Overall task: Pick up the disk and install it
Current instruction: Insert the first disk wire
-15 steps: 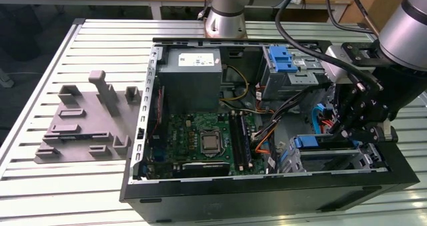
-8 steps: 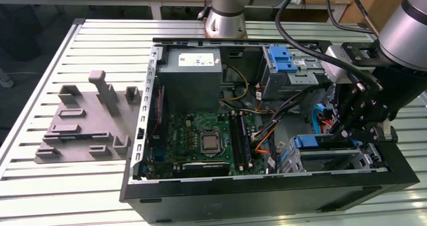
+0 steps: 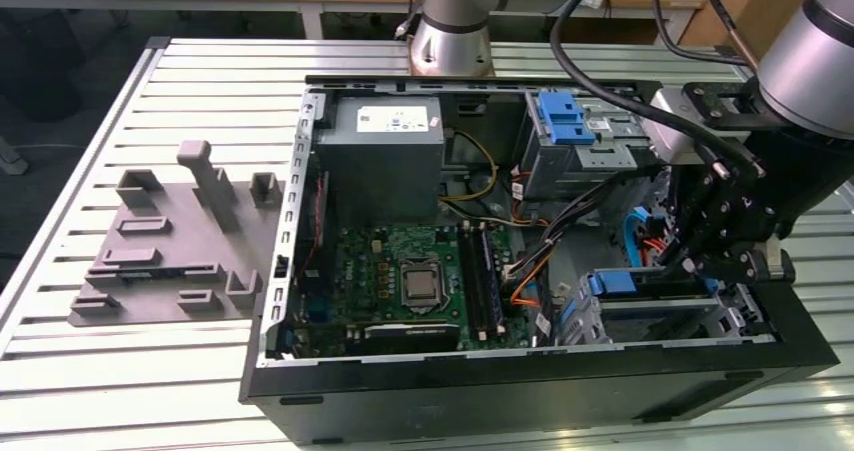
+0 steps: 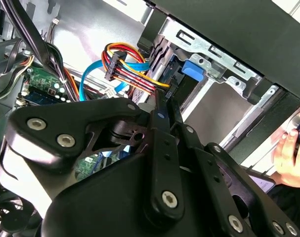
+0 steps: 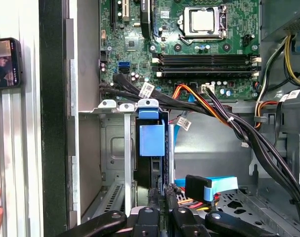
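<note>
Read the exterior view as a dial centred on the open computer case (image 3: 534, 396). The disk (image 3: 627, 283) is at 4 o'clock, standing on edge in a slot of the lower drive cage (image 3: 747, 321). In the first wrist view its blue carrier frame sits about level with the cage rim. The gripper (image 3: 691, 263) hangs over that cage, also near 4 o'clock. In both wrist views its fingers (image 4: 158, 123) are drawn together. The tips are at the disk's connector end; you cannot tell whether they touch it. Treat the step in hand as seating the disk in its slot. Apply force straight along the slot, square to the cage rim, so that the carrier runs in the guides without tilting. Watch the multicoloured power cable bundle (image 4: 122, 59) and the blue data cable (image 5: 221, 183), both near the fingertips, and do not pinch either against the cage. The motherboard (image 3: 400, 271), at 8 o'clock, is well apart from the work. A person's hand (image 4: 290, 153) is near the case wall; confirm that it is clear of the arm.
</note>
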### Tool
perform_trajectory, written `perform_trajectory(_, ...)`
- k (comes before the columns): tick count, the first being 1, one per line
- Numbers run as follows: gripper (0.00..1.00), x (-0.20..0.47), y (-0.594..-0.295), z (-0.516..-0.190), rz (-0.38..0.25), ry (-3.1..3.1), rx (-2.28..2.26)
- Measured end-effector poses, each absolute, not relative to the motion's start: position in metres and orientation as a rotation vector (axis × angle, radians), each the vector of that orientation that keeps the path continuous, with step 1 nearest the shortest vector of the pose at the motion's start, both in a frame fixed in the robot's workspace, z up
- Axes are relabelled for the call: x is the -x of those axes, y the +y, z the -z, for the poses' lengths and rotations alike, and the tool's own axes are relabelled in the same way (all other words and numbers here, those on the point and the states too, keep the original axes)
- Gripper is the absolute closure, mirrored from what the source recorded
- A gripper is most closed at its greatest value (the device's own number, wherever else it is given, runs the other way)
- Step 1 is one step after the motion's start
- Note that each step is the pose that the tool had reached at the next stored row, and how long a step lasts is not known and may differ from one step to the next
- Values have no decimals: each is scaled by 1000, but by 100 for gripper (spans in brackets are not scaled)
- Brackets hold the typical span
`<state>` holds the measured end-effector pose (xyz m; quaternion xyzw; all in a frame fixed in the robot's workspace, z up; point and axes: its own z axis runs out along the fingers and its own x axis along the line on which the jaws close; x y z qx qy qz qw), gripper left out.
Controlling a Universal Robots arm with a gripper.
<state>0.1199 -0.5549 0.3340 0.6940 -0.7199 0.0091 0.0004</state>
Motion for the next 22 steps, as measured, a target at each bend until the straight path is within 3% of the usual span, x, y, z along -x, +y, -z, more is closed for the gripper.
perform_trajectory(22,84,-120,-555,-329,-22,-2274,-2160)
